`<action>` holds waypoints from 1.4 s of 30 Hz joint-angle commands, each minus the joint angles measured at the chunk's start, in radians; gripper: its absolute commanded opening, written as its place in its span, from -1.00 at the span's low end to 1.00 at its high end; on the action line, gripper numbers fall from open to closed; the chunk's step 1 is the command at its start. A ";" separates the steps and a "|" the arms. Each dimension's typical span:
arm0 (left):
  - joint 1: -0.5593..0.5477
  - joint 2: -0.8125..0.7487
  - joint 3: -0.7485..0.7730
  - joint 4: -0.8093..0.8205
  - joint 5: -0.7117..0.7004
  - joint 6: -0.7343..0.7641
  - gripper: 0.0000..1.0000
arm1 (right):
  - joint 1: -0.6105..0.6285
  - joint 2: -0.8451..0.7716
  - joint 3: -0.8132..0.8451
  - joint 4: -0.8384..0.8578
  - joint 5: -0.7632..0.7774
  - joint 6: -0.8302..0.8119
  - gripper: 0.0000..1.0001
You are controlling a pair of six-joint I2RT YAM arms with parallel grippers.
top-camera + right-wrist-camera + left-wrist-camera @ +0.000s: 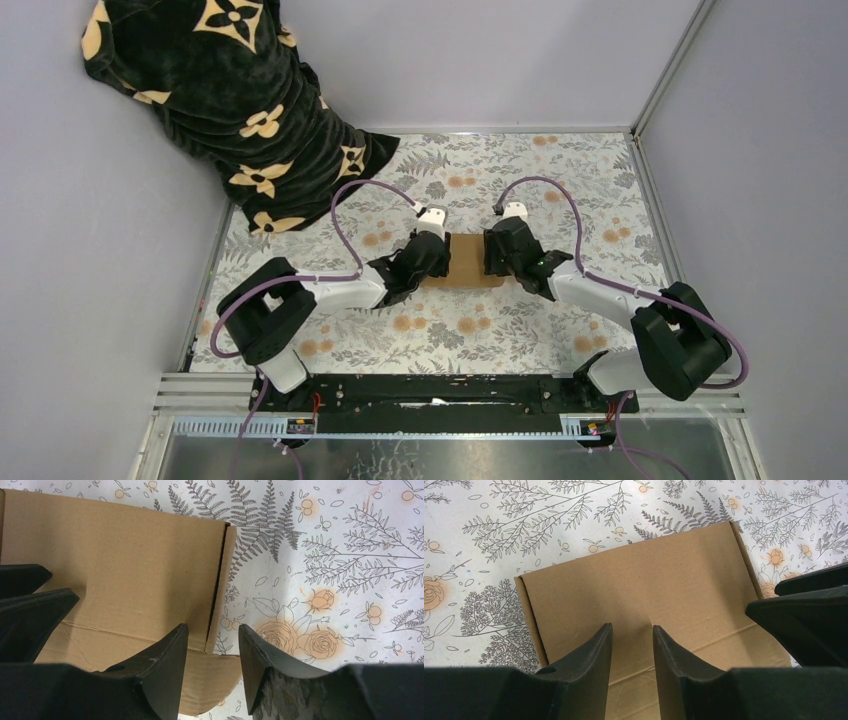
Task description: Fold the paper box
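**Box [465, 262] sits mid-table with a gripper at each end**

The left gripper [631, 627] hangs over the left end of the box's top panel. Its fingers stand apart, with only bare card showing in the gap. The right gripper [213, 627] is parted too. One of its fingers is over the top panel and the other is over the cloth [560, 330]. The box's right side wall lies in the gap between them and is not pinched. Whether any fingertip actually touches the card is hard to tell from the wrist views. Each wrist view also catches the other gripper's dark fingers at its edge, over the same panel.

The box is plain brown and low, and its top panel lies flat. A crease runs across the panel near its near edge, and a rounded tab sticks out at the near right corner. The box rests on the floral cloth between the two arms. A black blanket [230, 90] with tan flowers is draped in the far left corner, well apart from the box.
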 commanded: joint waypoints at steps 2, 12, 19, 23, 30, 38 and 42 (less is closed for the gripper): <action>0.007 -0.027 -0.021 -0.007 0.004 -0.014 -0.16 | -0.012 0.040 0.025 0.029 -0.032 -0.012 -0.01; 0.007 -0.087 -0.030 -0.006 0.009 -0.003 -0.09 | -0.017 0.010 -0.021 0.038 -0.022 -0.002 -0.01; 0.008 -0.203 -0.020 -0.056 -0.039 0.032 -0.03 | -0.026 -0.084 -0.002 0.034 -0.040 -0.036 0.08; 0.026 -0.281 -0.066 -0.063 -0.051 0.016 -0.01 | -0.046 -0.135 -0.008 0.049 -0.096 -0.037 0.23; 0.137 -0.371 -0.240 0.038 0.065 -0.059 0.14 | -0.158 -0.141 -0.085 0.184 -0.373 0.014 0.75; 0.255 -0.401 -0.364 0.183 0.221 -0.095 0.96 | -0.237 -0.091 -0.164 0.358 -0.579 0.075 0.99; 0.262 -0.387 -0.374 0.232 0.248 -0.095 0.97 | -0.244 -0.064 -0.165 0.403 -0.614 0.087 0.99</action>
